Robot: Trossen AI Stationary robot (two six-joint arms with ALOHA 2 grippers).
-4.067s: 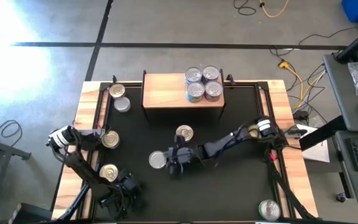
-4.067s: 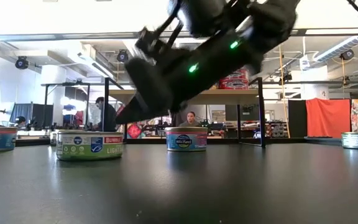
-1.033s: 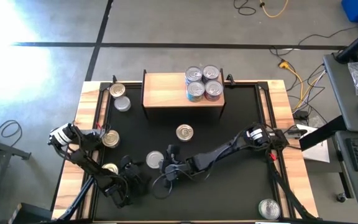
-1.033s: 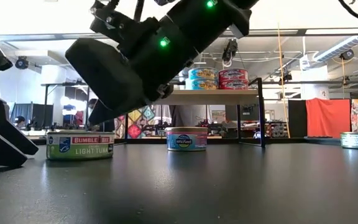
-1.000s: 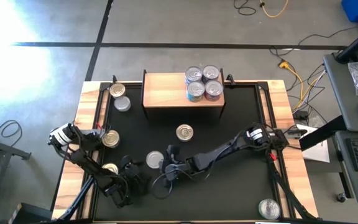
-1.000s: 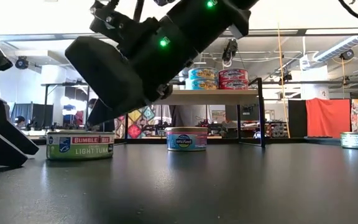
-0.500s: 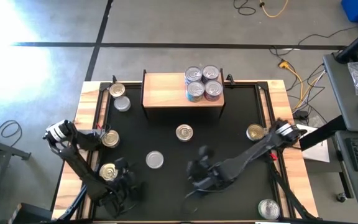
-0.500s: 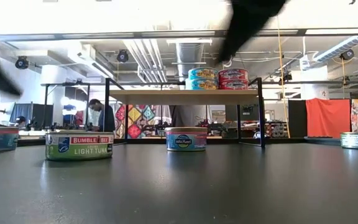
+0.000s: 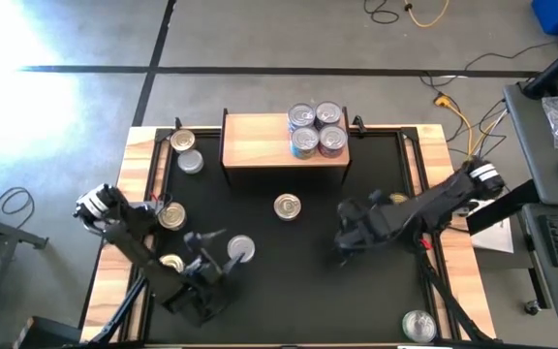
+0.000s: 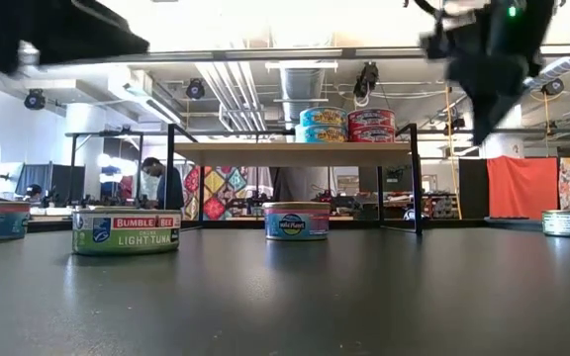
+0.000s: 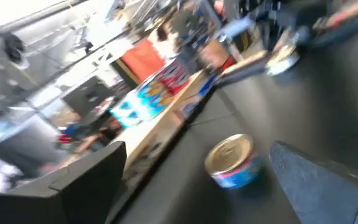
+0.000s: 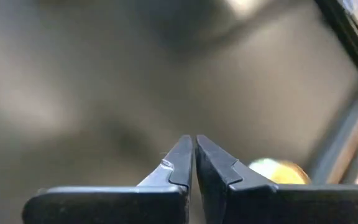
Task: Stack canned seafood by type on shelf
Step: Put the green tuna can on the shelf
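Note:
Four cans of seafood [image 9: 316, 129] stand grouped on the right part of the light-wood shelf [image 9: 260, 145]. Loose cans rest on the black table: a silver-lidded, green-labelled one [image 9: 241, 249], a blue-labelled one [image 9: 288, 206] and several near the left edge. My left gripper [image 9: 213, 250] hovers open, level, beside the silver-lidded can, pointing toward the blue-labelled can [image 11: 232, 162]. My right gripper [image 9: 347, 237] hangs shut above the table's right half, pointing down with nothing in it [image 12: 194, 140].
Gold and silver cans sit at the far left [image 9: 183, 142], [image 9: 191, 162] and the left edge [image 9: 171, 215]. One can [image 9: 396, 201] peeks out behind my right arm, and another [image 9: 419, 325] lies at the near right corner. Bare table lies between the arms.
My right gripper, shut throughout, has drawn away from the silver-lidded can toward the table's right edge, rising and tipping downward. My left gripper has risen from the near left and tipped up to level. The silver-lidded can has shifted slightly left and turned; the other cans have stayed where they were.

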